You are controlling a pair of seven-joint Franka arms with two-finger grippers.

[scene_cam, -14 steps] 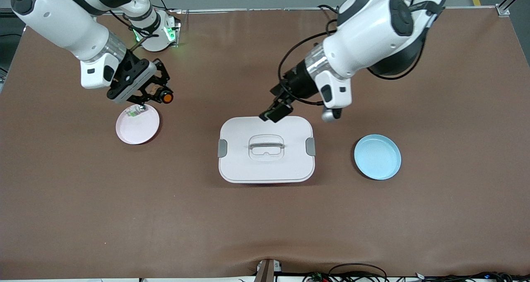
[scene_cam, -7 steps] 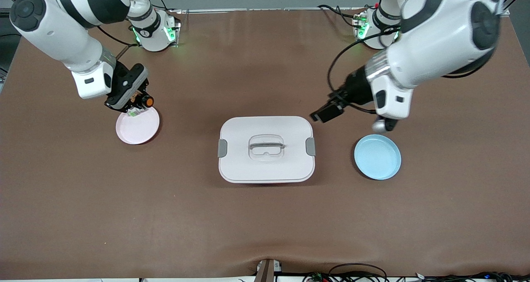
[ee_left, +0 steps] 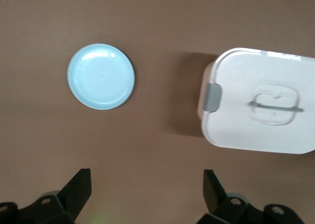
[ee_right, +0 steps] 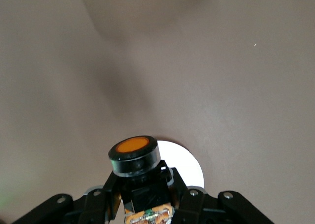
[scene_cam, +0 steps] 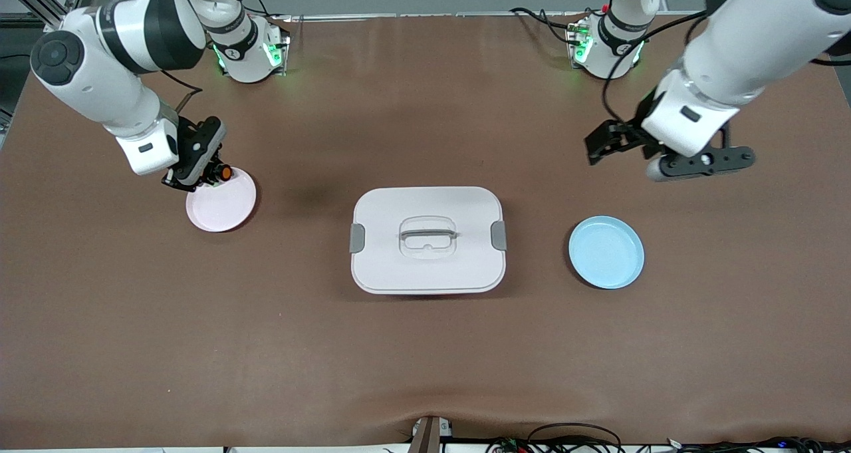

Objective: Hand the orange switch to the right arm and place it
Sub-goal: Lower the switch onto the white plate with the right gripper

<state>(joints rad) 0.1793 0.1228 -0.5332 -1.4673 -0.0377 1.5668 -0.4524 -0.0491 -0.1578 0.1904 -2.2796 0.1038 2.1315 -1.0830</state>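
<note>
Orange switch [ee_right: 134, 156] sat clenched in the right gripper [scene_cam: 214, 173] over the pink plate's [scene_cam: 223, 208] rim, its body half hidden; the left gripper [ee_left: 145, 192] hung spread above bare counter [scene_cam: 425, 360].

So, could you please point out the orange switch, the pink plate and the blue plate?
orange switch [ee_right: 134, 145], right wrist view, orange cap.
pink plate [scene_cam: 223, 210], front view, bare middle.
blue plate [scene_cam: 606, 251], front view, bare middle.

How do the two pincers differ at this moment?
The right pincer is shut on the orange switch over the pink plate; the left pincer is open and holds nothing. The left pincer hangs over bare table near the blue plate. Both are black and two-fingered.
</note>
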